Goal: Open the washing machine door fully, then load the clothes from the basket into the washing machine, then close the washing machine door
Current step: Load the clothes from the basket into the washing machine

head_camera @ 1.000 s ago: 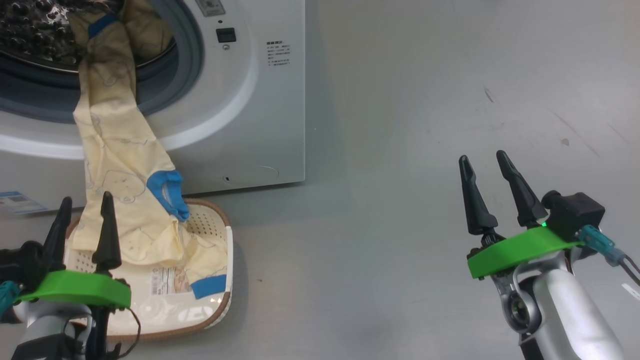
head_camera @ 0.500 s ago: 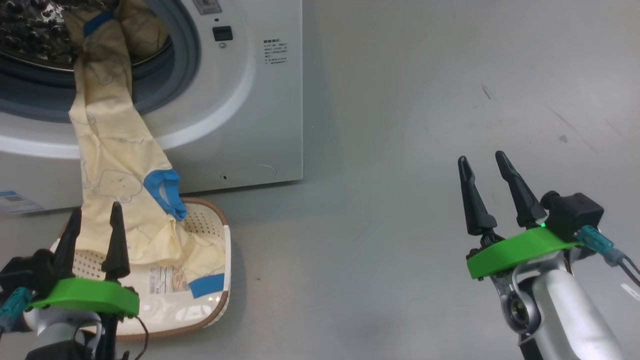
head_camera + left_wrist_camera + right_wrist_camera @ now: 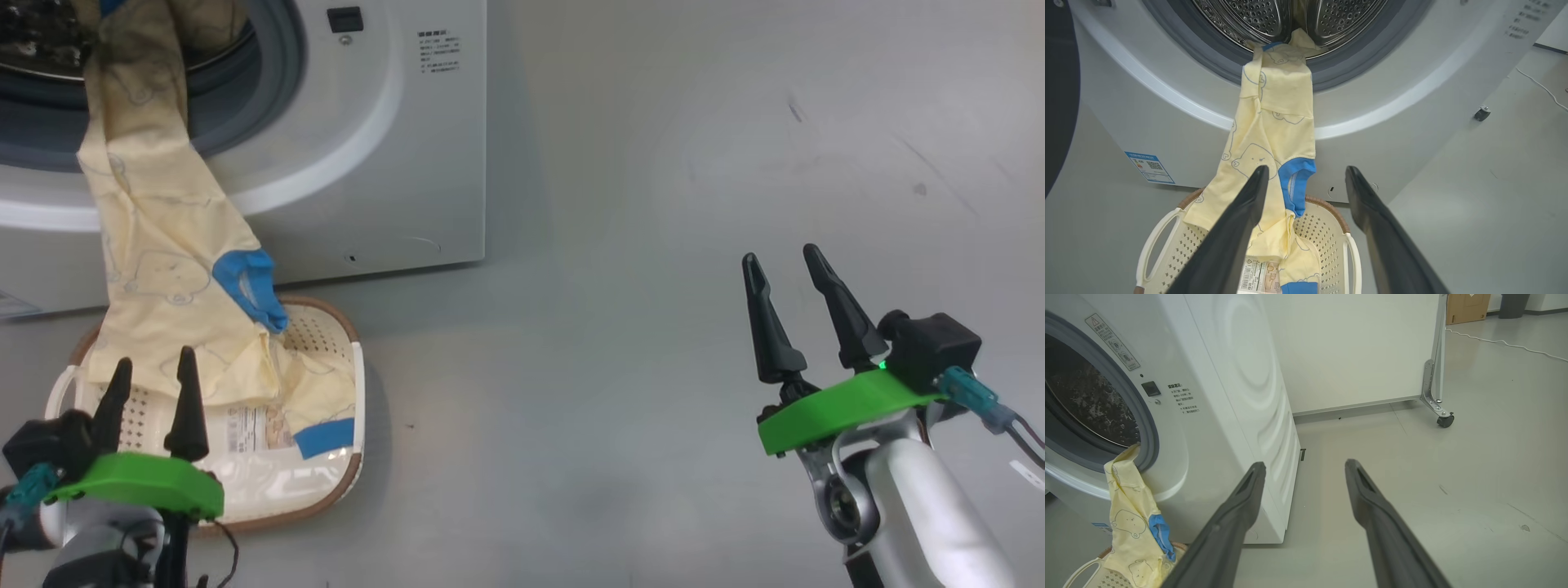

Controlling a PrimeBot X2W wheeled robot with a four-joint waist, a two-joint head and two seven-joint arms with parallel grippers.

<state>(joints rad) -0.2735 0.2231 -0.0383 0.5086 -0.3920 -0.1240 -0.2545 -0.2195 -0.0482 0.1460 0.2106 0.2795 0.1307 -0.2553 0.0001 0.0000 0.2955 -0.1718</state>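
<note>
While the clothes (image 3: 155,229) hang from the washing machine (image 3: 392,122) into the basket (image 3: 357,425), left gripper (image 3: 155,358) spread wide, empty, at near side of basket, right gripper (image 3: 780,255) spread wide, empty, far right

**Three Views, One Washer Front**

The head camera looks down from above: the washing machine (image 3: 392,147) far left, the basket (image 3: 356,425) near left, floor (image 3: 612,327) to the right, the left gripper (image 3: 154,359) and right gripper (image 3: 780,255) at the near edge. The left wrist camera sits low and close above the basket, facing the drum (image 3: 1237,16). The right wrist camera, also low, stands further right and looks past the machine's right side to a far panel (image 3: 1351,347). All three share the machine's front, the clothes (image 3: 155,237) and the basket.
</note>
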